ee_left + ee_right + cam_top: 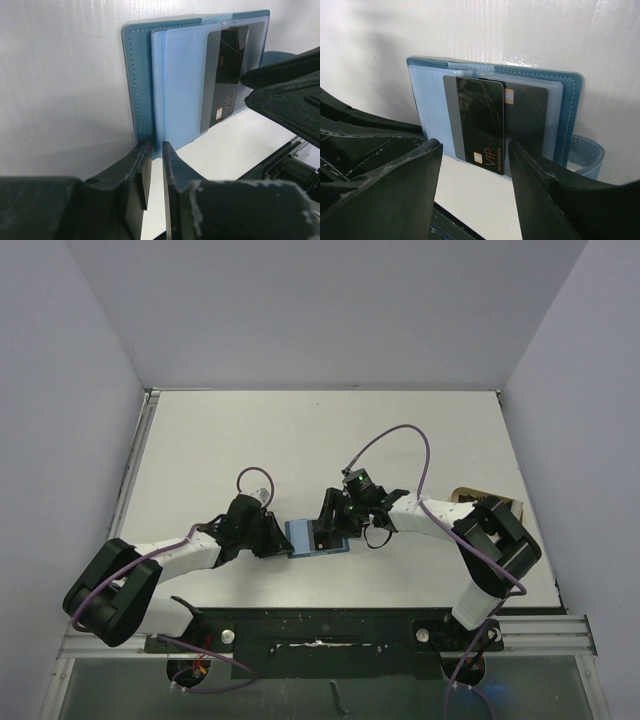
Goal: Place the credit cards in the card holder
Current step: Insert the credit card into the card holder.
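The teal-blue card holder (303, 537) lies open on the table between both arms, its lighter blue slots (182, 85) facing up. My left gripper (156, 150) is shut on the holder's near edge, pinching the light blue inner flap. A black VIP credit card (482, 125) sits in the clear pocket, its near end about flush with the holder's edge. A second dark card (527, 115) lies beside it under the clear sleeve. My right gripper (475, 145) stands open just in front of the VIP card, one finger on each side, holding nothing. The snap tab (587, 155) pokes out at the right.
A small brown object (465, 495) sits near the table's right edge behind the right arm. White walls close the table in on the left, back and right. A metal rail (540, 625) runs along the front by the arm bases.
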